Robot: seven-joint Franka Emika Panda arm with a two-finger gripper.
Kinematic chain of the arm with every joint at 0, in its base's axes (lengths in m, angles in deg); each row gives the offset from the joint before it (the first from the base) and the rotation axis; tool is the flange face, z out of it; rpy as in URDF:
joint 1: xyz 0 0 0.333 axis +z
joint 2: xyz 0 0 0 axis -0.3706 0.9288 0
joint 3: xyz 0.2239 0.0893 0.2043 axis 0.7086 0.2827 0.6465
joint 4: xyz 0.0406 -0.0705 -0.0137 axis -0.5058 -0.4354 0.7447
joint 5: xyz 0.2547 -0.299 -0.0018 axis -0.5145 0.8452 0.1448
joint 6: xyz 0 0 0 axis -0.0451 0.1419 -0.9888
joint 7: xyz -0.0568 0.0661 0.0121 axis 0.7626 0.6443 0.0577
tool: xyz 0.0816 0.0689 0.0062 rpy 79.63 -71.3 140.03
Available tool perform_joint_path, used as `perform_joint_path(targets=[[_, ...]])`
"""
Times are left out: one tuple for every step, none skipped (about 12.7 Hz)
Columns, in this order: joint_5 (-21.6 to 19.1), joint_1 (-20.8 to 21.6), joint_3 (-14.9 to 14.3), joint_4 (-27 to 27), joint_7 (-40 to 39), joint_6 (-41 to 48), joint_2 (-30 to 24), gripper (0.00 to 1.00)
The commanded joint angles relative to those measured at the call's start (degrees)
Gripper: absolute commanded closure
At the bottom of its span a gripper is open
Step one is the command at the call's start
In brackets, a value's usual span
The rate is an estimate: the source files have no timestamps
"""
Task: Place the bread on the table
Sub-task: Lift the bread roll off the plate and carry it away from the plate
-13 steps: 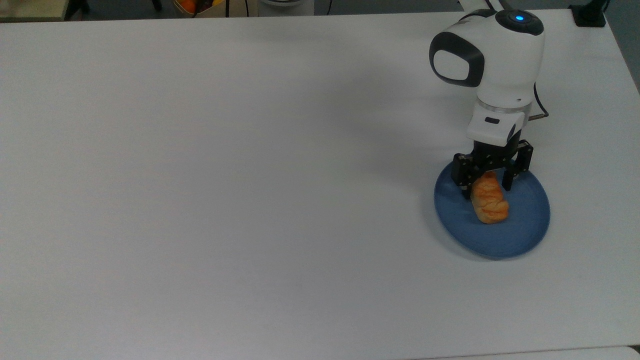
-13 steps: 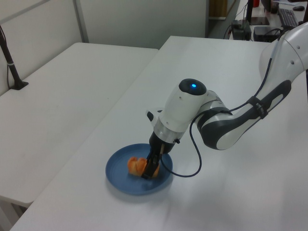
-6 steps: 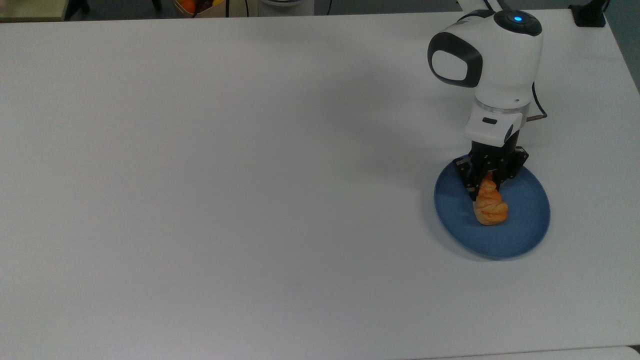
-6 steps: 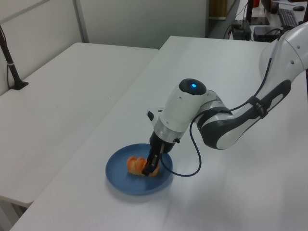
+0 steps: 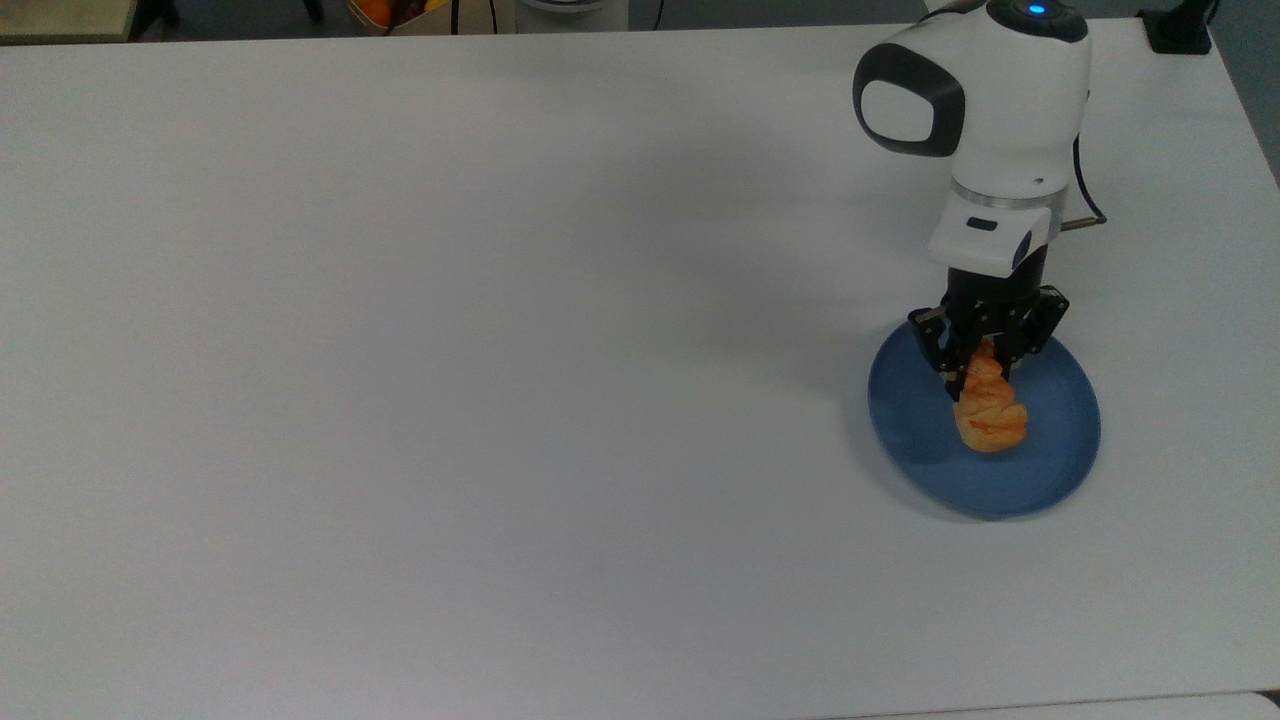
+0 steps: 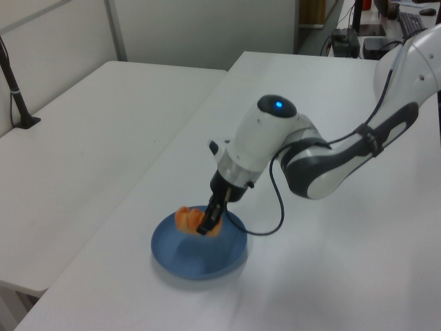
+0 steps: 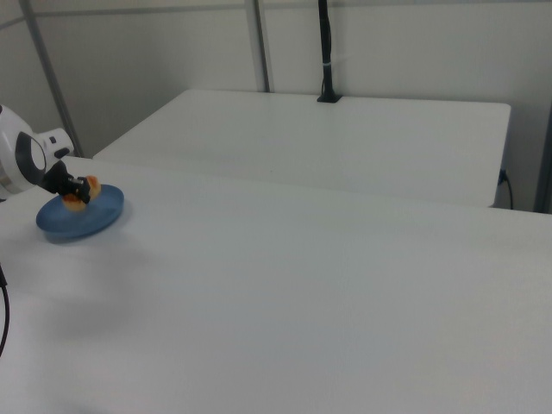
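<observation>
Lift step: gripper [image 5: 984, 368] clamped on bread [image 5: 989, 408] (plate [image 5: 1050, 470] just below it), next carry sideways onto bare table [image 5: 500, 350].

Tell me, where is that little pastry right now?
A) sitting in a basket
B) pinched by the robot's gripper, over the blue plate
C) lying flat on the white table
B: the gripper is shut on one end of the bread, holding it over the blue plate.

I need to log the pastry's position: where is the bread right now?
The bread is at the top view's right, pinched at one end by the gripper and over the blue plate; the left view shows it lifted off.
</observation>
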Motion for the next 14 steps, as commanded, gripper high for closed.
perform_joint_path(targets=[[-0.34, -1.99, 0.75, -6.8, 1.15, -1.08, -7.61, 0.6], [-0.61, -2.79, 1.19, -7.86, 1.06, -1.08, -9.1, 0.6], [-0.7, -3.66, 1.29, -9.87, 1.15, -0.73, -11.73, 0.6], [-0.79, -4.11, 1.29, -11.02, 1.67, 0.49, -13.67, 0.6], [-1.22, -4.63, 1.37, -11.56, 1.94, 2.15, -15.25, 0.61], [-1.84, -5.25, 1.37, -11.74, 1.94, 4.08, -16.75, 0.62], [-3.32, -6.04, 1.37, -12.52, 1.77, 7.41, -19.03, 0.62], [-4.64, -6.65, 1.37, -14.01, 1.59, 9.97, -21.83, 0.62], [-5.09, -7.18, 1.37, -15.41, 1.42, 11.21, -23.78, 0.62], [-5.88, -8.41, 1.37, -17.78, 1.24, 13.14, -27.1, 0.62], [-6.75, -8.94, 1.37, -19.19, 0.37, 14.37, -29.05, 0.62], [-9.03, -10.34, 1.37, -20.6, -2.86, 16.91, -31.42, 0.62], [-11.14, -11.57, 1.37, -21.14, -6.11, 19.2, -32.66, 0.62], [-14.9, -12.89, 1.37, -21.23, -11.62, 23.4, -34.41, 0.62]])
